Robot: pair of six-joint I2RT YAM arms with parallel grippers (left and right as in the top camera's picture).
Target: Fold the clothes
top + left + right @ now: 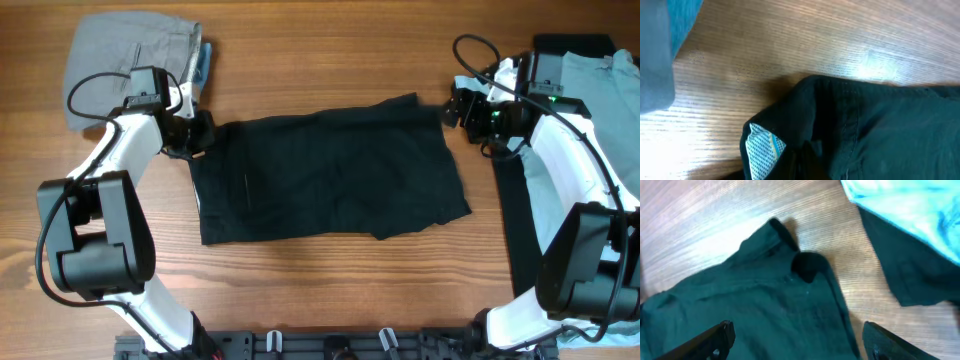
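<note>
**Left arm** (112, 150) and **right arm** (572, 150): white curved link shells joined by black cylindrical joint housings, each rising from a bulky black base segment. A thin black cable (88, 80) loops over each wrist. Small green lights (497, 113) glow on the right wrist. **Right gripper** (797, 347): two plain black, wedge-shaped fingers (707, 341).

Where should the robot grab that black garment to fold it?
Probably its two far corners, left gripper and right gripper each coming from outside: the black garment lies spread flat, and those corners bunch up slightly, offering an edge.
</note>
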